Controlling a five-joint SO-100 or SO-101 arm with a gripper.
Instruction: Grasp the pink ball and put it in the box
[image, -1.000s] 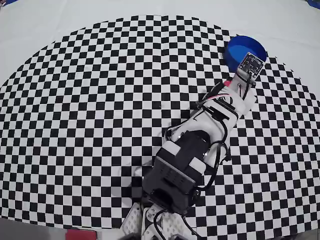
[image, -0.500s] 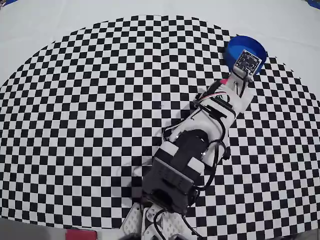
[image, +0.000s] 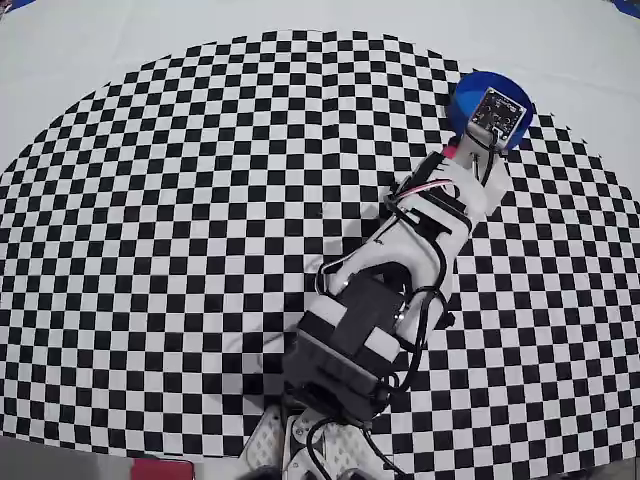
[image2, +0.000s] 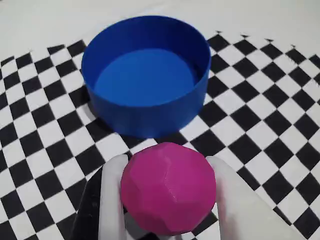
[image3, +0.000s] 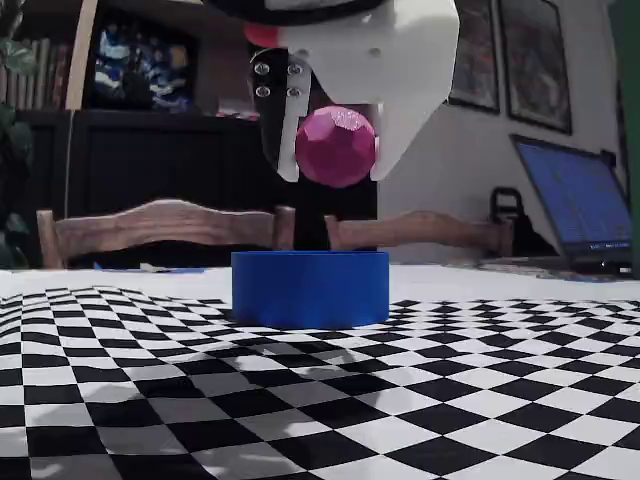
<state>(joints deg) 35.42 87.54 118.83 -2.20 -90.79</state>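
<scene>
Fingers (image2: 112, 200) of the hand (image3: 335, 160) were clamped on either side of the pink ball (image3: 336, 146), holding it in the air above the blue box (image3: 310, 288) on the checkered tabletop (image3: 150, 400).

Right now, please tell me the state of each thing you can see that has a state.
pink ball: held in the air between the tool's fingers, above the box.
box: upright on the checkered mat, open top, empty.
tool: shut on the pink ball, raised above the box.
</scene>
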